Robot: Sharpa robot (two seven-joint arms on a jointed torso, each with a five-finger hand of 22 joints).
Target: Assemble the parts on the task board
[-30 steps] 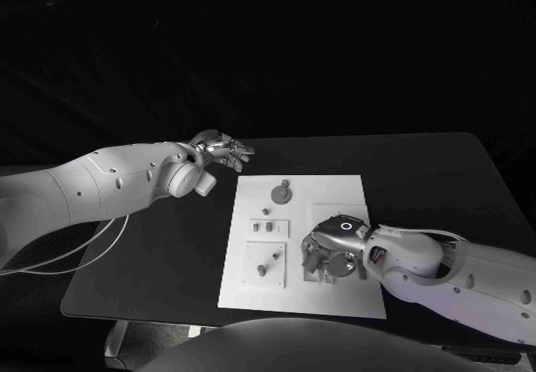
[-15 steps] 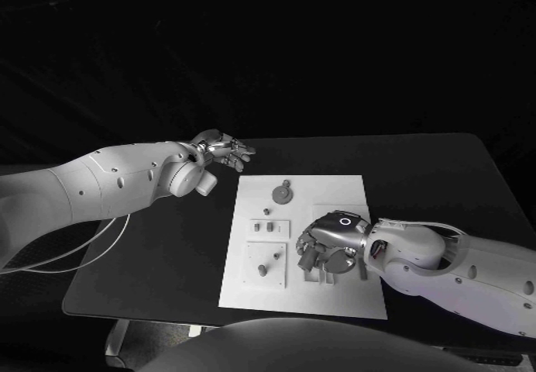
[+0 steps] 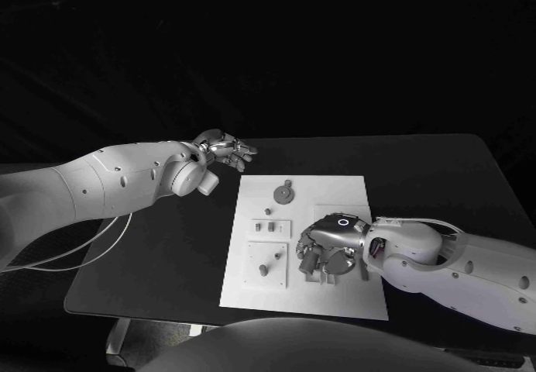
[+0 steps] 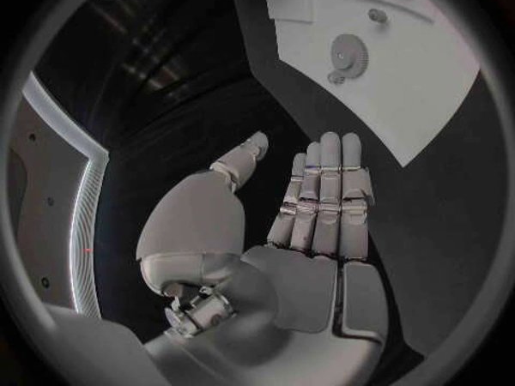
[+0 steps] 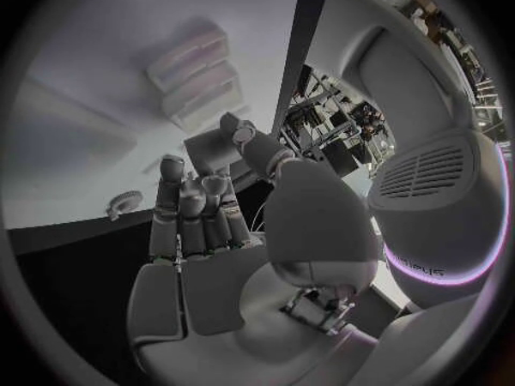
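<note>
The task board (image 3: 335,194) lies at the centre of the black table (image 3: 447,178), with small grey parts (image 3: 283,193) on its left half. The right hand (image 3: 326,249) hovers over the board toward its 5 o'clock corner, fingers curled down above the pieces there; whether it grips one I cannot tell. The left hand (image 3: 224,149) hovers off the board at its 10 o'clock corner, fingers straight, holding nothing.

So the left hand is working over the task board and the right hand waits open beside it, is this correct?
No, the sides are swapped. In the head view the right hand is over the task board, and the left hand waits open beside it, over the black table.
</note>
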